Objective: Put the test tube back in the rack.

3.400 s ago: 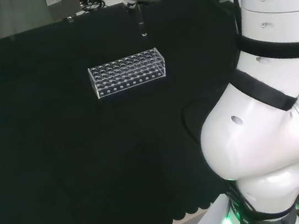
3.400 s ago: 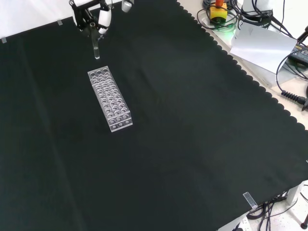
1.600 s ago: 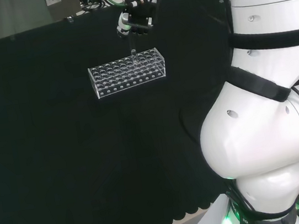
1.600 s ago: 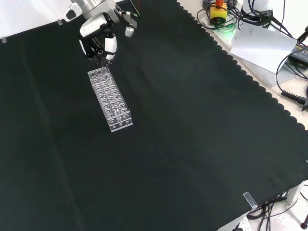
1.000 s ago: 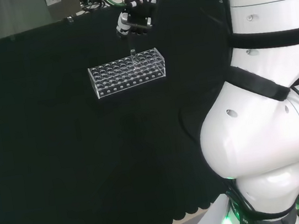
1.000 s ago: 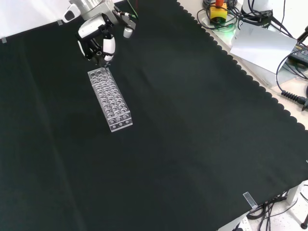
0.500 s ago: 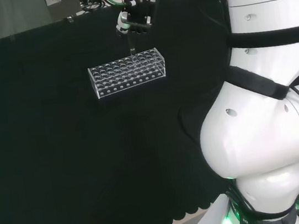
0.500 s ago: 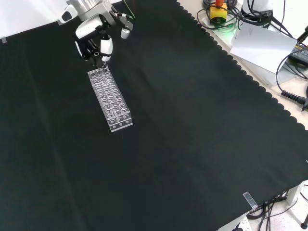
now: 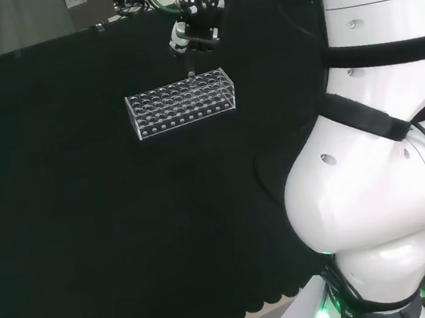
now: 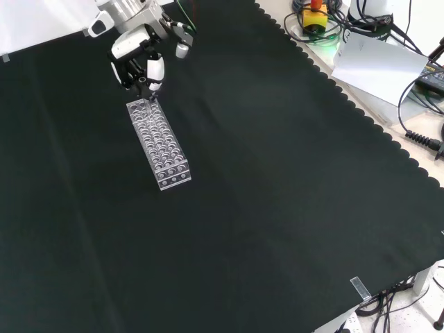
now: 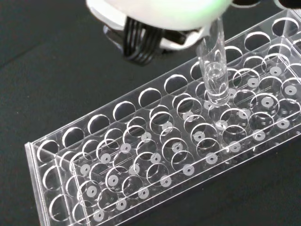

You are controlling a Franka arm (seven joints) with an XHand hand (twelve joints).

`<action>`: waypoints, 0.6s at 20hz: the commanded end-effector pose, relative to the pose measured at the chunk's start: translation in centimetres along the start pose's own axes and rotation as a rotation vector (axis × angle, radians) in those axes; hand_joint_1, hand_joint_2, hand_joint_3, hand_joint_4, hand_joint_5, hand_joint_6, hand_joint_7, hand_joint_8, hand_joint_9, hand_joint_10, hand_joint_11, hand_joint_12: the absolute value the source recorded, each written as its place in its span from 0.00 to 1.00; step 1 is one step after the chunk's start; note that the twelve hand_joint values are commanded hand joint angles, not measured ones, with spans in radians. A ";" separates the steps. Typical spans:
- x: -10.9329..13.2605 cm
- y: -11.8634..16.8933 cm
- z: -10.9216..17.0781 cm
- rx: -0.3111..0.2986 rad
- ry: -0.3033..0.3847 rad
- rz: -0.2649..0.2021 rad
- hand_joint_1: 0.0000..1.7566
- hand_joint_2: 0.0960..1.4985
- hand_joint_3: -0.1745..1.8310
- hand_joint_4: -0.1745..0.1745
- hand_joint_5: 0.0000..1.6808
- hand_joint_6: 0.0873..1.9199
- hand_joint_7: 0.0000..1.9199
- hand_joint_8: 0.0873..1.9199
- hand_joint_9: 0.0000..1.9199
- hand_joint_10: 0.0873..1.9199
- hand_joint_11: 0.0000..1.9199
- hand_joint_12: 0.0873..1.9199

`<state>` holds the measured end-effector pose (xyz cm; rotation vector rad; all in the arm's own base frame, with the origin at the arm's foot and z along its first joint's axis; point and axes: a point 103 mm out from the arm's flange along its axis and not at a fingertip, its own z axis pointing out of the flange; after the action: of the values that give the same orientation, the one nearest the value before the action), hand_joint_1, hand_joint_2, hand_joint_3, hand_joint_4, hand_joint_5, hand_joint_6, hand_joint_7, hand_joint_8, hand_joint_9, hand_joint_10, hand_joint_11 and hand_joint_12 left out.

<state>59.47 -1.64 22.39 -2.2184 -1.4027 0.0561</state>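
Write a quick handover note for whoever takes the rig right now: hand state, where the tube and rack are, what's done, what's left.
Hand: the black and white hand is shut on the clear glass test tube, holding it upright.
Things: the clear plastic test tube rack sits on the black cloth. In the wrist view the tube's lower end is at a hole in the rack's top plate.
Done: tube carried to the rack and lined up.
Left: lower it fully in, release, withdraw the hand.

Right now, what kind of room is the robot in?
Probably a robotics lab. A white robot arm works at a bench covered in black cloth, its robot hand holds a glass test tube over a clear rack, and cables and equipment lie at the bench edge.
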 end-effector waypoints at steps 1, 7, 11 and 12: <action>-0.2 0.1 0.1 0.003 0.001 -0.004 0.70 0.40 0.39 0.00 0.81 0.21 0.91 0.20 0.86 0.18 0.62 0.45; -0.2 0.6 0.4 0.016 -0.007 0.002 0.70 0.40 0.39 0.00 0.81 0.21 0.91 0.20 0.86 0.18 0.62 0.45; -0.2 0.9 0.7 0.025 -0.010 0.010 0.70 0.40 0.39 0.00 0.81 0.21 0.91 0.20 0.86 0.18 0.62 0.45; -0.4 1.4 1.0 0.028 -0.002 0.017 0.70 0.40 0.39 0.00 0.81 0.21 0.91 0.20 0.86 0.18 0.62 0.45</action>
<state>59.87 -1.89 21.58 -2.2091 -1.3967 0.0768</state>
